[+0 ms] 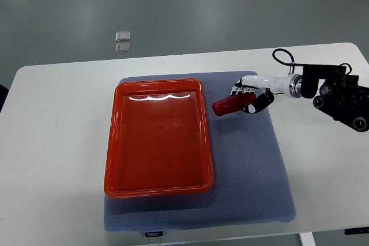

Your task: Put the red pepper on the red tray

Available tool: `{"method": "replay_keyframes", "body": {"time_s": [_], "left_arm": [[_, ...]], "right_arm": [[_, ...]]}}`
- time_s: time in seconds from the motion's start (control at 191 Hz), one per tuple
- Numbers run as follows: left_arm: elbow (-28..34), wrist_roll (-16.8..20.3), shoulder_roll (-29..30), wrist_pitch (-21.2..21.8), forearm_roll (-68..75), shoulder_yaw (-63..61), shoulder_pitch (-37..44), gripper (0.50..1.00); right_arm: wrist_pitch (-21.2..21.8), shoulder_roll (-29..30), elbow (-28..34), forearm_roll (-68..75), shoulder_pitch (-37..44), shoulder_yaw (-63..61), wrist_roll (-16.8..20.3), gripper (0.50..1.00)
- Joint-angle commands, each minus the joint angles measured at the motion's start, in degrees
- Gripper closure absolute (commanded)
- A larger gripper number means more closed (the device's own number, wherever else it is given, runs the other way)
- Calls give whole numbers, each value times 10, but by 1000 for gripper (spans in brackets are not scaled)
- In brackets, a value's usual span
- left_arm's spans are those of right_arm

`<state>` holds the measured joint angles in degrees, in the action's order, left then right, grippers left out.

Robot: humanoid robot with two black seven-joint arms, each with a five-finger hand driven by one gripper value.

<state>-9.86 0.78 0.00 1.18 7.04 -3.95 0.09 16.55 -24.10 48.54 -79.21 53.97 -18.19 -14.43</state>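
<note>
White-shelled, the right hand (252,97) reaches in level from the right, fingers clenched around the red pepper (229,106), which pokes out toward the nearby red tray (115,142).

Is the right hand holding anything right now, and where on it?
Yes: the right hand grips the red pepper by its right end; the left end sticks out toward the red tray.

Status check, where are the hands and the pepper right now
Right hand shut on red pepper, right of red tray. Left hand out of view. Nothing between.
</note>
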Motion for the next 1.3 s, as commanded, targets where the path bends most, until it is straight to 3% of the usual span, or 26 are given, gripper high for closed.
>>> {"method": "replay_keyframes", "body": {"time_s": [0.0,0.126,0.513,0.749,0.785,0.827,0.864,1.016,1.073,1.293], "left_arm": [[0,0,0,0,1,0,0,500],[0,0,0,0,1,0,0,500],[0,0,0,0,0,0,0,500],[0,0,0,0,0,0,0,500],[0,0,0,0,0,0,0,500],[0,0,0,0,0,0,0,500],[0,0,0,0,0,0,0,500],[0,0,0,0,0,0,0,500],[0,0,0,0,0,0,0,500],[0,0,0,0,1,0,0,500]], "right_arm": [[5,1,0,19,18,0,-10,1000],[7,19,3,37,42,0,-17,1000],[16,190,-17,24,75,52,-12,1000],[14,196,-27,25,62,60,-11,1000],[14,194,-27,26,59,58,-12,914],[14,193,-27,26,58,55,-12,869],[14,191,-27,31,58,52,-11,799],[15,180,-27,36,54,51,-12,671],[15,177,-27,36,54,50,-12,640],[25,156,-27,89,46,-18,-10,640]]}}
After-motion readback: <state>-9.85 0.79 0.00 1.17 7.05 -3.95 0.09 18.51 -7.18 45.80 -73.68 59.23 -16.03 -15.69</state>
